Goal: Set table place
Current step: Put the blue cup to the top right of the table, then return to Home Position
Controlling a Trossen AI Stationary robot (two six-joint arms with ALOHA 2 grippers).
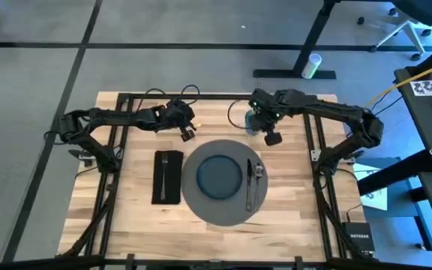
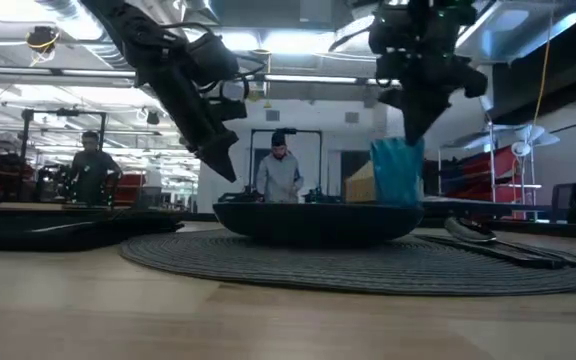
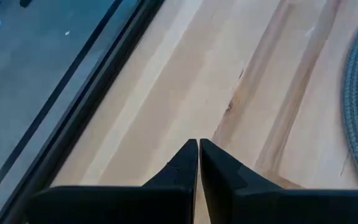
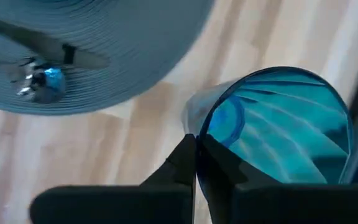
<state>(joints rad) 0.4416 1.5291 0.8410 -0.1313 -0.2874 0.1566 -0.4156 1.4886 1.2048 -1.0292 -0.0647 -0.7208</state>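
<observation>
- The table [image 1: 133,225], light wood planks with black frame rails, carries the whole place setting near its middle.
- The grey mat [image 1: 223,182] lies round and flat; the dark plate [image 1: 219,174] sits on it, a little off centre toward the napkin side.
- In the low view the plate [image 2: 313,220] hides the middle of the mat [image 2: 368,265], so only its woven rim shows.
- The black napkin [image 1: 166,177] lies folded lengthwise just beside the mat, on the left arm's side, apart from its edge.
- The knife [image 1: 249,184] and spoon [image 1: 258,177] lie side by side on the mat by the plate; in the high view they are thin and hard to tell apart.
- The left hand [image 1: 187,132] hangs above bare table beyond the napkin, its fingers [image 3: 185,165] pressed together on nothing.
- The teal cup [image 1: 254,122] stands upright beyond the mat, partly covered by the right arm.
- The right hand [image 1: 272,138] is over the cup's near rim, fingers [image 4: 182,165] closed together; whether they touch the rim cannot be told.
- Two people stand in the room far behind the table, small and dim.
</observation>
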